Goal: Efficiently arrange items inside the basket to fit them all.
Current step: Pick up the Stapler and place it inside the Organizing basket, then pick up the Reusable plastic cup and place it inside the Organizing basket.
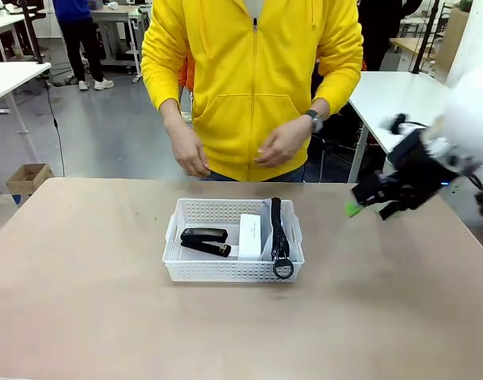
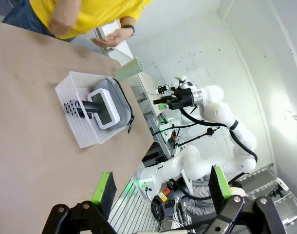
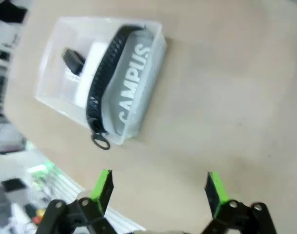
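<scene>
The white basket (image 1: 195,267) sits mid-table. In it lie the black stapler (image 1: 204,241) on the left and the small white box (image 1: 249,235) in the middle. The grey CAMPUS pouch (image 1: 279,233) stands on edge along the right wall, zipper up. From above, the pouch (image 3: 131,83), box (image 3: 87,73) and stapler (image 3: 73,58) leave some of the basket (image 3: 51,73) empty. My right gripper (image 1: 360,207) hovers blurred to the right of the basket, open and empty (image 3: 159,187). My left gripper (image 2: 160,187) is open and empty, far from the basket (image 2: 83,129). A pale green cup (image 2: 129,69) shows beyond the basket.
A person in a yellow hoodie stands at the far edge, with both hands (image 1: 190,158) (image 1: 281,146) held above the table behind the basket. Bare tabletop (image 1: 83,301) surrounds the basket on every side.
</scene>
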You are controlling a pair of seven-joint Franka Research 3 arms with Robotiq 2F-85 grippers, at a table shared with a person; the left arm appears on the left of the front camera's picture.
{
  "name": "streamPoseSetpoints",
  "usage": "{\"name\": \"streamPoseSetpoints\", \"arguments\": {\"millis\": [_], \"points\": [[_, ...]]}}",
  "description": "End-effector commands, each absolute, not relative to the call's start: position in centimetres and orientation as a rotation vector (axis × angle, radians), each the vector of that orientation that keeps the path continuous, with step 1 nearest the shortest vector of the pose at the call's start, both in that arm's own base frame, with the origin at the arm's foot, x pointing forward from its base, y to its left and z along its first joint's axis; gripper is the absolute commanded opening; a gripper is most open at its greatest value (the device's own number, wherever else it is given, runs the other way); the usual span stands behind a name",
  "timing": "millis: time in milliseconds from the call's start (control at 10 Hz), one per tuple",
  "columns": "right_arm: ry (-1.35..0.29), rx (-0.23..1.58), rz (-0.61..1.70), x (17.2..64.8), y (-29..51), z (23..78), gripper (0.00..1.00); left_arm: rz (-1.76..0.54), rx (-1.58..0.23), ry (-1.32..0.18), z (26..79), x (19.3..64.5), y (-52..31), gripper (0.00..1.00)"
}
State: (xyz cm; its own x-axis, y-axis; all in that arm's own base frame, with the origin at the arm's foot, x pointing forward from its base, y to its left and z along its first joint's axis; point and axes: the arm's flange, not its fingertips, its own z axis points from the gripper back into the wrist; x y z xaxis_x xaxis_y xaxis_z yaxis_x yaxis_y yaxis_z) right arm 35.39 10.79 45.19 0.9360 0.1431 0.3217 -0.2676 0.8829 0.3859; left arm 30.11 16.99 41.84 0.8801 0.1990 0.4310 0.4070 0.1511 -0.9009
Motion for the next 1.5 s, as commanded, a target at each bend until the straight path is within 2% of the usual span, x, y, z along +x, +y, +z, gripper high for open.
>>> {"name": "streamPoseSetpoints", "arguments": {"millis": [0, 200, 400, 600, 700, 800, 1400], "points": [[-0.312, 0.885, 0.132, 32.4, 4.0, 42.4, 1.00, -0.144, -1.434, -0.519, 42.1, 30.1, 16.7, 1.00], [-0.302, 1.237, -0.002, 31.1, -1.6, 39.9, 1.00, -0.144, -1.434, -0.519, 42.1, 30.1, 16.7, 1.00], [-0.381, 1.413, -0.063, 28.6, -5.1, 36.2, 1.00, -0.144, -1.434, -0.519, 42.1, 30.1, 16.7, 1.00], [-0.511, 1.448, -0.151, 25.5, -7.1, 32.9, 1.00, -0.144, -1.434, -0.519, 42.1, 30.1, 16.7, 1.00], [-0.586, 1.368, -0.128, 24.6, -6.9, 31.9, 1.00, -0.144, -1.434, -0.519, 42.1, 30.1, 16.7, 1.00], [-0.466, 1.443, -0.151, 33.3, -11.8, 38.2, 1.00, -0.144, -1.434, -0.519, 42.1, 30.1, 16.7, 1.00], [-0.466, 1.443, -0.151, 33.3, -11.8, 38.2, 1.00, -0.144, -1.434, -0.519, 42.1, 30.1, 16.7, 1.00]]}}
